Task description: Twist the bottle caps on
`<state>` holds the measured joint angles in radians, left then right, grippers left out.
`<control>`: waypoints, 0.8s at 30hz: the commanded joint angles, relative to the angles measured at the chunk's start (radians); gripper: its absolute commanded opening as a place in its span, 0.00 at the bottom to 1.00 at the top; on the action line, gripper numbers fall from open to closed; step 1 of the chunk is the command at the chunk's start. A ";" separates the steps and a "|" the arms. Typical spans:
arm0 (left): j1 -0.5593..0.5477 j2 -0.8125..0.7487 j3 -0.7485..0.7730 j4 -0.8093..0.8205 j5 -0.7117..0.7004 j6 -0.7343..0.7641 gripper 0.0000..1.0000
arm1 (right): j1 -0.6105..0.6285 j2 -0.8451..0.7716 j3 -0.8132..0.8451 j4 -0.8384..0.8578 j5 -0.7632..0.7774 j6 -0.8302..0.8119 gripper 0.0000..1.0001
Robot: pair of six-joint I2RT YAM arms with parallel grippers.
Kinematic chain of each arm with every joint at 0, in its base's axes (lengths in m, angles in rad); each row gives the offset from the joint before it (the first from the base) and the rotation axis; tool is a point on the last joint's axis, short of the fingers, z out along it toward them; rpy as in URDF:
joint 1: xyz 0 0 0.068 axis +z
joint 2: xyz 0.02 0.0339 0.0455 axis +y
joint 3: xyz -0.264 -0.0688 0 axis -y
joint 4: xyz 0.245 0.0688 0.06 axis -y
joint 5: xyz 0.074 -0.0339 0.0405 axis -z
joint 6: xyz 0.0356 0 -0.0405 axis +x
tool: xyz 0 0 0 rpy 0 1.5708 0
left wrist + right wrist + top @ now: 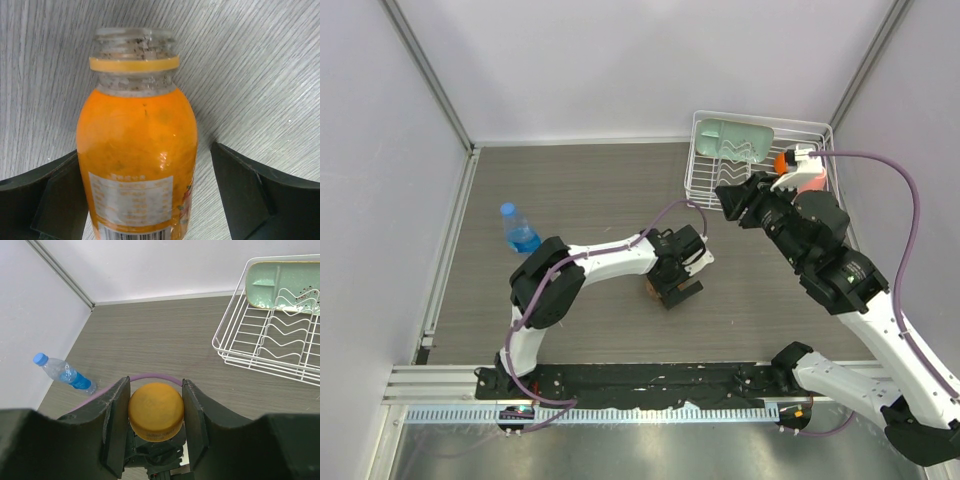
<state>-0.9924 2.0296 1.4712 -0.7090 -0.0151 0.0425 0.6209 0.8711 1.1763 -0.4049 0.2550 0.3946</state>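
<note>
Orange squat bottle nearest, sitting between the fingers of left gripper. Jaws wide apart, right pad clear of it, left one right up against it, so not gripping. Filled with orange liquid up to the shoulder. Neck threads bare, amber ring just below, no cap on. Upright or lying: can't tell from the wrist view, and mostly hidden under the wrist from above.

Right gripper clamped on orange-amber cap, pinched across its sides. Held off the table to the right of that bottle, well apart from it.

Step, by my read: second cap in hand, not yet at the mouth. Next move calls for closing left on the bottle body to hold it against the twist. Then cap over the mouth, axis in line with the neck, seated flat before turning. Cross-threading likely if tilted.

Farther left, near the wall: clear bottle with blue label, blue cap already on. Tight or not, can't tell; fill level unreadable.

Far right: white wire rack holding a pale green divided tray. Pink and orange items at its right end, partly behind the right arm.
</note>
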 commanded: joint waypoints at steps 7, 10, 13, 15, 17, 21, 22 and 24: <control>0.003 -0.017 -0.049 0.008 -0.028 0.014 0.69 | 0.003 -0.029 0.008 0.025 -0.003 -0.016 0.15; 0.003 -0.028 -0.071 0.006 -0.042 0.022 0.68 | 0.002 -0.030 0.009 0.021 0.000 -0.016 0.14; 0.003 -0.042 -0.087 0.006 -0.057 0.033 0.76 | 0.003 -0.032 0.011 0.017 0.004 -0.016 0.14; 0.003 -0.045 -0.091 -0.009 -0.063 0.040 0.79 | 0.003 -0.037 0.013 0.014 0.007 -0.014 0.14; 0.003 -0.046 -0.094 -0.015 -0.074 0.045 0.80 | 0.003 -0.038 0.014 0.011 0.007 -0.016 0.14; 0.001 -0.048 -0.100 -0.026 -0.085 0.056 0.87 | 0.003 -0.041 0.017 0.008 0.012 -0.011 0.13; 0.003 -0.046 -0.097 -0.026 -0.086 0.056 0.85 | 0.003 -0.041 0.017 0.005 0.012 -0.013 0.13; 0.001 -0.039 -0.091 -0.035 -0.086 0.057 0.77 | 0.003 -0.044 0.019 0.005 0.012 -0.011 0.13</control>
<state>-0.9947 1.9903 1.4086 -0.6624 -0.0391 0.0608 0.6209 0.8455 1.1763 -0.4137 0.2562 0.3943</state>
